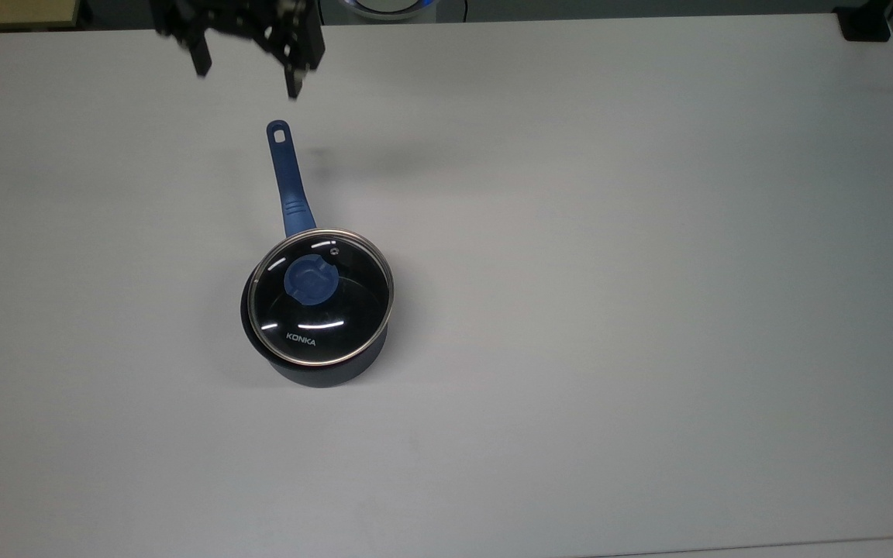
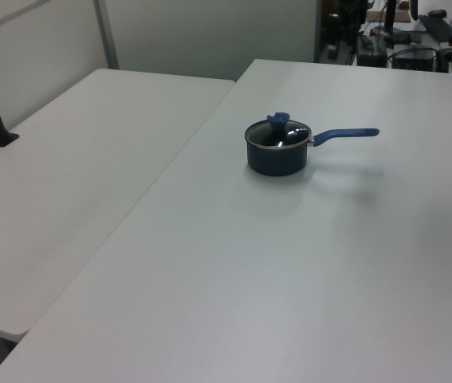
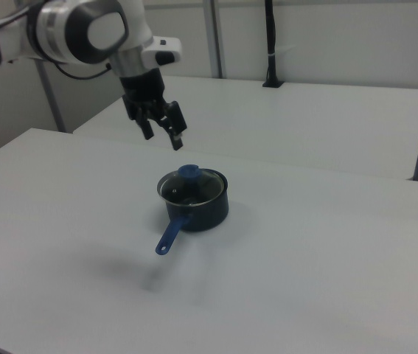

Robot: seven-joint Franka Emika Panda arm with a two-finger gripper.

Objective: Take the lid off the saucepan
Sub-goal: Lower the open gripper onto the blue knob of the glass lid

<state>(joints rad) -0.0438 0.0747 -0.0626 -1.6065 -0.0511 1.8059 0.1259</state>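
Lid [image 1: 321, 296] covers the saucepan [image 1: 315, 364]; gripper [image 1: 246, 81] hangs above with fingers spread

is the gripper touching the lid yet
Apart. In the right view the open gripper hangs in the air above and to the right view's left of the lid, with bare table showing between them.

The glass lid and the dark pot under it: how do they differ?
The round clear glass lid is flat, see-through and steel-rimmed; the small dark navy saucepan is deep and opaque. The lid has a short blue centre knob; the saucepan has a long blue handle. Both are round.
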